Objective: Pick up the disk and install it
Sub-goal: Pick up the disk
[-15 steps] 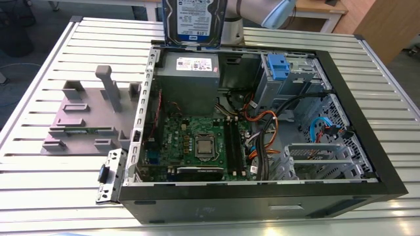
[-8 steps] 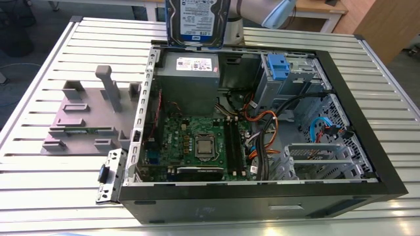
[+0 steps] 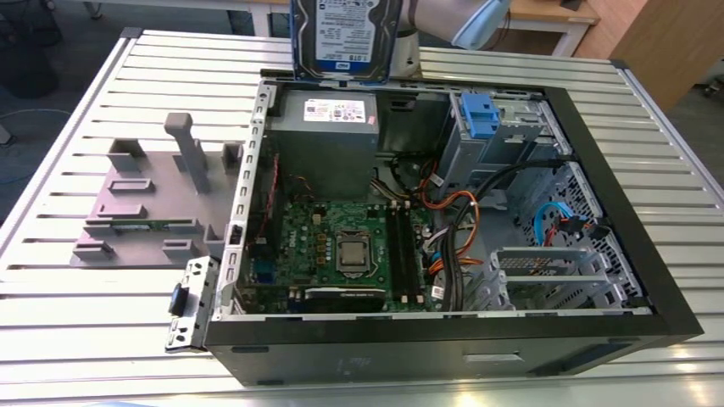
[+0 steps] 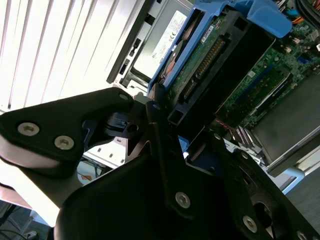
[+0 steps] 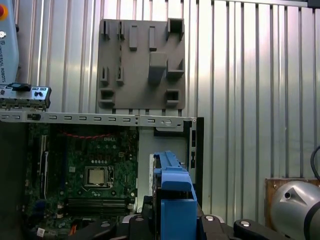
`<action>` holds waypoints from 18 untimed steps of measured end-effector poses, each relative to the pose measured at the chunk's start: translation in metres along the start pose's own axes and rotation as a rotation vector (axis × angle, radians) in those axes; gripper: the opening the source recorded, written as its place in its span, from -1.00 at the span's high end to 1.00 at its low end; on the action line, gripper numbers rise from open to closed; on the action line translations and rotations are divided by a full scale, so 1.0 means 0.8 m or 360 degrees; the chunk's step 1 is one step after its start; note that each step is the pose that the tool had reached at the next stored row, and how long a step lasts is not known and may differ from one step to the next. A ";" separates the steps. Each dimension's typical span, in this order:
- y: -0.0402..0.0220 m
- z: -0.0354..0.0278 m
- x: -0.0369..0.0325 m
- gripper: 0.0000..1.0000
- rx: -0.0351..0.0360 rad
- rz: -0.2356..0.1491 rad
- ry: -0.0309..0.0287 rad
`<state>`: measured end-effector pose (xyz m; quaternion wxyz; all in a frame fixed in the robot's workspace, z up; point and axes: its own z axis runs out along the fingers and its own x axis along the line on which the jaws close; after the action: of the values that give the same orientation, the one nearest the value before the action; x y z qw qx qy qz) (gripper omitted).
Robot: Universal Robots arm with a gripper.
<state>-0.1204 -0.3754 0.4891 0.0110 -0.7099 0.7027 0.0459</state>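
Observation:
The disk [image 3: 339, 38], silver with a white-and-blue label and a blue bracket, hangs upright above the far edge of the open computer case [image 3: 588, 170]. My gripper [image 4: 167, 117] is shut on it from above, and its black fingers [image 4: 182, 200] clamp the bracket's end. In the second wrist view the disk [image 4: 210, 55] shows its green circuit side and connector. In the first wrist view the disk [image 5: 172, 200] is edge-on with my gripper [image 5: 172, 227] around its blue frame. It is above the grey power-supply box [image 3: 328, 127].
Inside the case lie the motherboard [image 3: 339, 246], coloured cables [image 3: 453, 212] and a drive bay with a blue bracket [image 3: 481, 114]. A grey plastic stand [image 3: 158, 195] with upright posts sits on the slatted table [image 3: 68, 280] at the exterior view's left.

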 end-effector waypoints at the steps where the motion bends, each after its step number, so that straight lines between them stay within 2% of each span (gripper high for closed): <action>1: -0.0008 0.0000 0.0000 0.26 0.0000 0.0000 0.00000; 18: -0.0148 -0.0003 0.0002 0.26 0.0000 0.0000 -0.00001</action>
<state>-0.1086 -0.3754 0.4888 0.0110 -0.7099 0.7027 0.0459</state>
